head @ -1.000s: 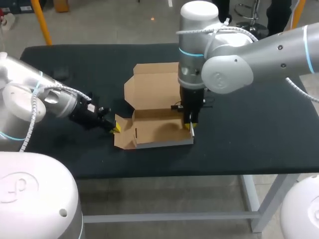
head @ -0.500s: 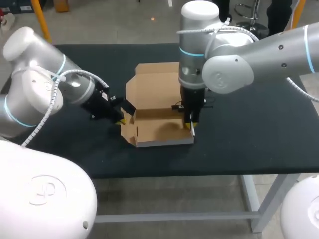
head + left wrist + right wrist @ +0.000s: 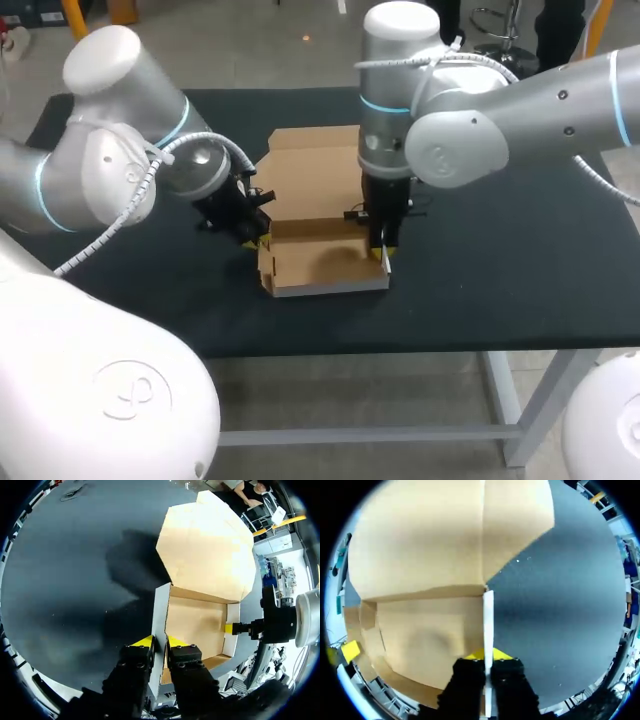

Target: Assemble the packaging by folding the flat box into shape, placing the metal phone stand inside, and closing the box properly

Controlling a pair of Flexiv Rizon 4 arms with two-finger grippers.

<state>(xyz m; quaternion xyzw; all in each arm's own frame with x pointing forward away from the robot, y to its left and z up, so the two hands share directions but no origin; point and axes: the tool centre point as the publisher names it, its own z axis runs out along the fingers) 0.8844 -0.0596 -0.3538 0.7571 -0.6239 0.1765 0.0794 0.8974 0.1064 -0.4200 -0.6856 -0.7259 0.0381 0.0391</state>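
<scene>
**Half-formed box** (image 3: 322, 258) at the centre of the frame, resting on the table (image 3: 500, 250). Its lid (image 3: 312, 170) lies open toward the upper centre, and the tray is empty. The metal phone stand shows at the upper left of the left wrist view.

The left fingers (image 3: 143, 641) are closed to a narrow slit on the upright left wall (image 3: 161, 610), one tip on each face. The right fingers (image 3: 504, 655) pinch the right wall (image 3: 488, 615) in the same way.

**Probable hazards:**
- With both walls clamped, a sideways pull by either arm could drag the light box across the table or tear a crease.
- Too firm a pinch could crush the card edge.
- On release a wall may spring flat. Whether its tabs are locked cannot be told.
</scene>
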